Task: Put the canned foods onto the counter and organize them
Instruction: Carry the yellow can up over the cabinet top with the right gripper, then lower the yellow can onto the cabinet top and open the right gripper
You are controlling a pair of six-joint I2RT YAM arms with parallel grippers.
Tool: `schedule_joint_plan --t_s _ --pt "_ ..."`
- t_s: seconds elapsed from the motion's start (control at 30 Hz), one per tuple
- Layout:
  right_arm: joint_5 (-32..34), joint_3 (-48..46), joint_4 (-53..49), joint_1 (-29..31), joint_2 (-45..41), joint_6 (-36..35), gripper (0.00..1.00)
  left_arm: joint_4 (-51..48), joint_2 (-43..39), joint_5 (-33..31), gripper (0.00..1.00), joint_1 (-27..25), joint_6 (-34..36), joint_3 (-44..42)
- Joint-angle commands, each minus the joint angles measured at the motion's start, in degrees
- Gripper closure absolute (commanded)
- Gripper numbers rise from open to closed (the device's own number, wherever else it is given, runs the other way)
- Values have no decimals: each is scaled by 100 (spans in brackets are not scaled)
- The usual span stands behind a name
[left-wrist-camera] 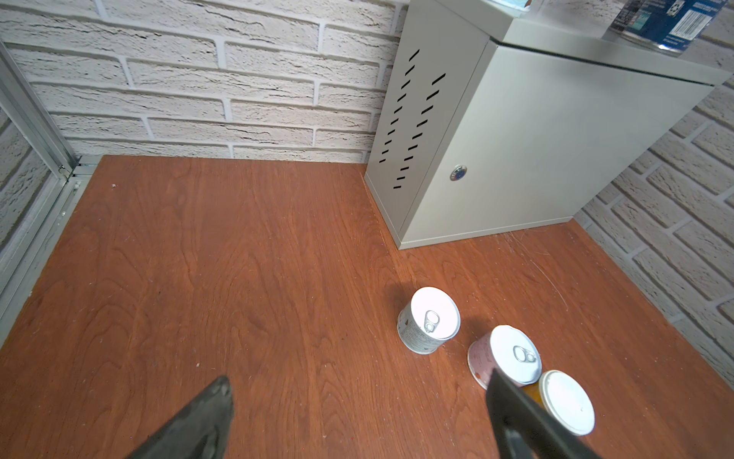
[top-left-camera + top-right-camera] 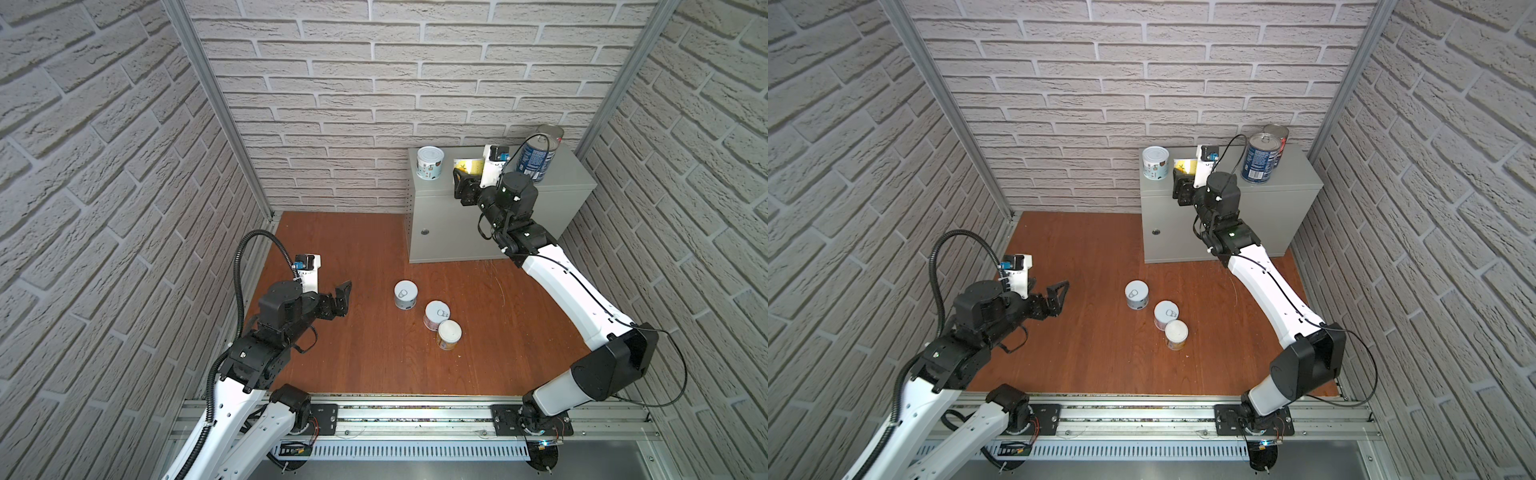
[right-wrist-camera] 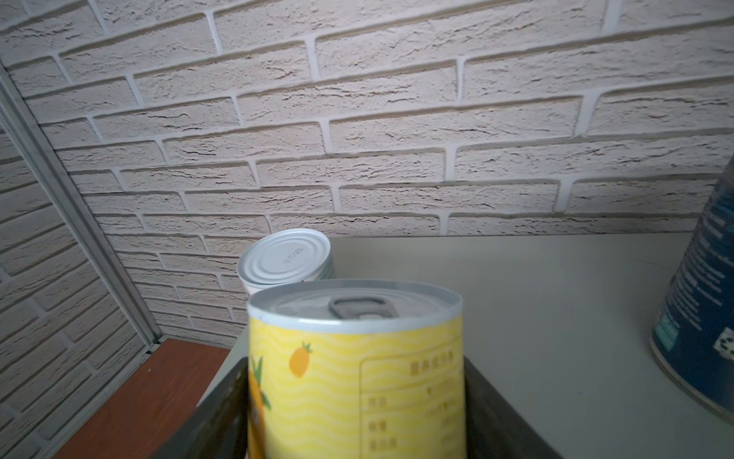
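Right wrist view looks over a yellow can clamped upright between the right jaws, pull-tab lid up, pineapple drawings on its label. In both top views this yellow can sits at the front part of the grey cabinet top; whether its base rests there cannot be told. Beyond it, near the cabinet's left back corner, stands a white can, plain ringed end up. Towards the right of the top is a blue can with a silver lid, and a second tall can stands just behind it, mostly hidden. The cabinet door is shut. Three short cans stand upright on the wooden desk in front of the cabinet: a grey can by itself, then a pink can close against an orange can. Every can is sealed, so the contents are hidden. The left jaws are spread wide and hold nothing, hovering over the desk well to the left of the three cans.
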Motion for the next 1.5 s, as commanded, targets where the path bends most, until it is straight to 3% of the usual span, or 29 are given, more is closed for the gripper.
schedule_joint_plan --t_s 0.0,0.4,0.83,1.23,1.47 --pt "468 419 968 -107 169 -236 38 163 65 -63 2 33 93 -24" --pt "1934 1251 1205 -283 1468 -734 38 93 200 -386 2 50 194 25" --pt "2588 1612 1464 -604 2222 -872 38 161 460 -538 2 78 212 95" --pt "2081 1438 1081 -1241 2127 -162 37 382 755 -482 2 85 65 115" --pt "1337 1522 725 -1634 2259 426 36 392 798 -433 2 86 37 164"
